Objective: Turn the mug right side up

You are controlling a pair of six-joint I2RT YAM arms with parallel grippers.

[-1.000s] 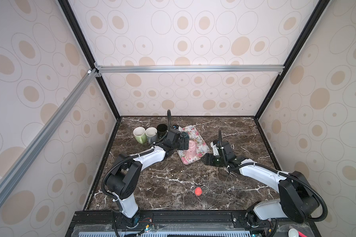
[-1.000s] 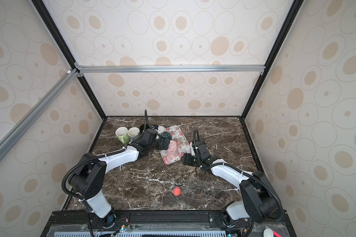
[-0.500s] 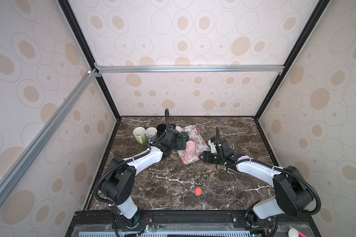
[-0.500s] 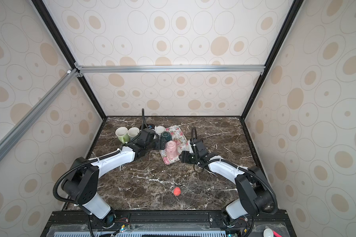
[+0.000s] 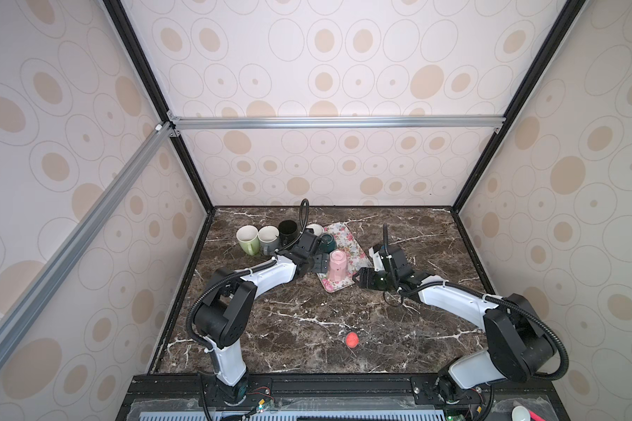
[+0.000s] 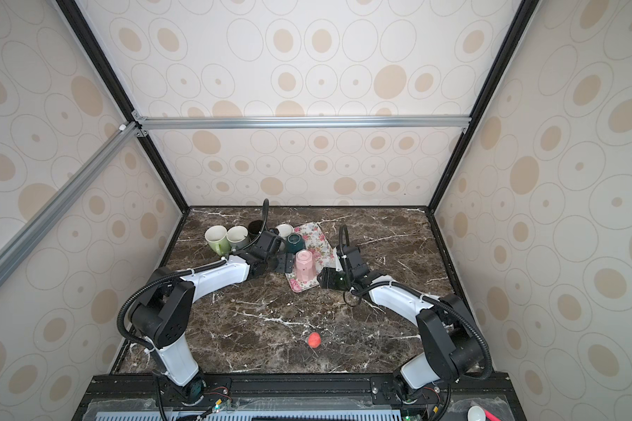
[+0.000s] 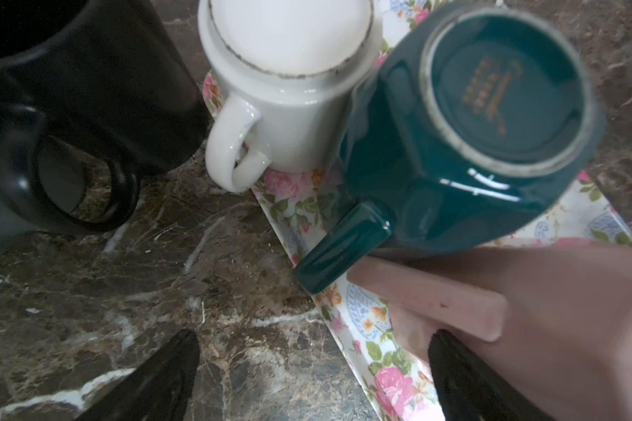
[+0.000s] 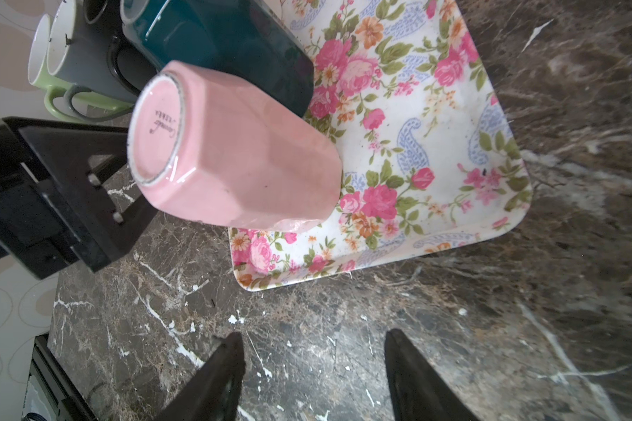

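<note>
Right wrist view: a pink mug (image 8: 234,153) stands upside down on a floral tray (image 8: 435,145), toward the tray's 6 o'clock end in both top views. The left gripper (image 5: 320,264), jaws spread wide and empty, sits at the mug's 9 o'clock. The right gripper (image 5: 358,280), jaws apart and empty, is at 4 o'clock.

On the dark marble table (image 5: 307,320), a green mug (image 5: 247,237), a grey mug (image 5: 269,236) and a black mug (image 5: 289,230) stand upright, close together in a row, left of centre in both top views. Just right of them, a floral tray (image 5: 347,237) carries an upturned white mug (image 5: 314,230) and an upturned teal mug (image 5: 328,241) at its far end. A small red ball (image 5: 352,339) lies well apart, at lower centre.
</note>
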